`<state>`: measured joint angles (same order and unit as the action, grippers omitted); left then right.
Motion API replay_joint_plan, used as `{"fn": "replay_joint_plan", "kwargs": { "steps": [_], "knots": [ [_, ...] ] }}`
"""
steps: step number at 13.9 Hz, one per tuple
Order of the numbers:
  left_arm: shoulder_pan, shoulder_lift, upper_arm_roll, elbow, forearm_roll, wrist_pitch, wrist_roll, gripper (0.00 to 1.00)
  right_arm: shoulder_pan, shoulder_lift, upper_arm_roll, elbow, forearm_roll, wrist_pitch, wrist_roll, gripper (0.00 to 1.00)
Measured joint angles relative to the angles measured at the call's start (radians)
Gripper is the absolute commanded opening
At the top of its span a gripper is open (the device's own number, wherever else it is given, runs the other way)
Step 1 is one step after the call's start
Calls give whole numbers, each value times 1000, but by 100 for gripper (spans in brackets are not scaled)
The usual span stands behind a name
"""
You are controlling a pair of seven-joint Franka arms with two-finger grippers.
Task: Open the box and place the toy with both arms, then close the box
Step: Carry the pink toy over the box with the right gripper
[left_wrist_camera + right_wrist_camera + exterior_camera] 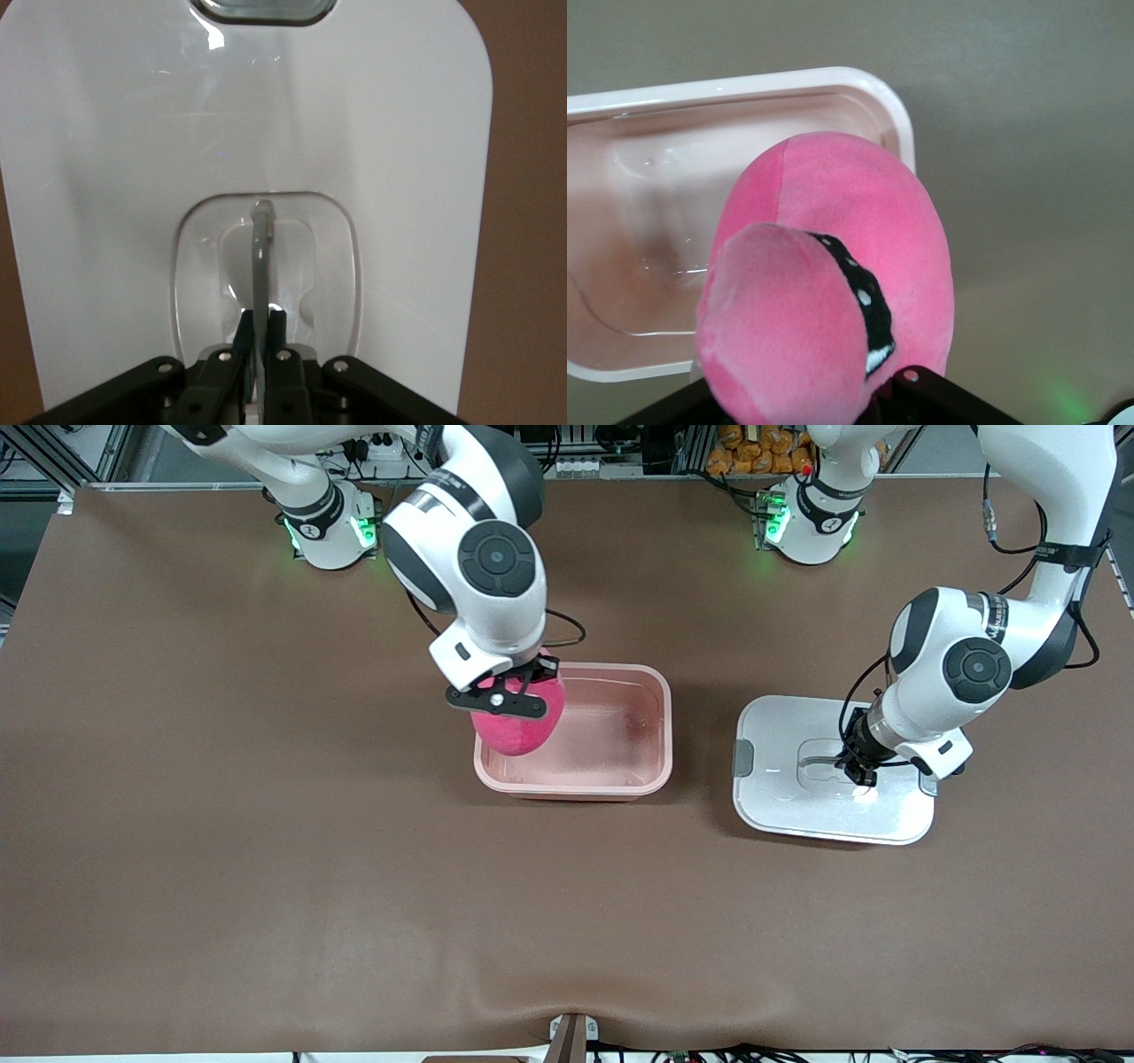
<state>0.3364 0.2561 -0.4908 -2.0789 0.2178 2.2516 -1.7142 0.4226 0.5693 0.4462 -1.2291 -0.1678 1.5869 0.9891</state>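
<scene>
**Toy held over open box, lid gripped aside**

Brown table (pixel 221 824), wide and matte; cluttered shelving along the bases' edge. Right gripper (pixel 500 701) reaching down over the box (pixel 660 726) at its right-arm end, pinching the toy (pixel 523 731): bright pink plush, dark eye patch, hanging over the pale pink rim. Left gripper (pixel 861 772) holding up the white lid (pixel 780 797), level above the table toward the left arm's end, fingers (pixel 276 329) clamped on the thin centre handle (pixel 260 257).
</scene>
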Motion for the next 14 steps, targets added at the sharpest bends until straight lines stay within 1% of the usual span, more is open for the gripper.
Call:
{"fn": "replay_joint_plan", "kwargs": {
  "steps": [2,6,8,14],
  "knots": [
    [0,-1,0,0,0,0,4,0,25,29,-12,31,-15,-10,16,0],
    [1,-9,0,0,0,0,6,0,102,56,-91,56,-25,-11,38,0],
    [1,-10,0,0,0,0,8,0,123,68,-115,70,-27,-11,42,0],
    [1,-10,0,-1,0,0,9,0,140,102,-125,83,-62,14,55,0]
  ]
}}
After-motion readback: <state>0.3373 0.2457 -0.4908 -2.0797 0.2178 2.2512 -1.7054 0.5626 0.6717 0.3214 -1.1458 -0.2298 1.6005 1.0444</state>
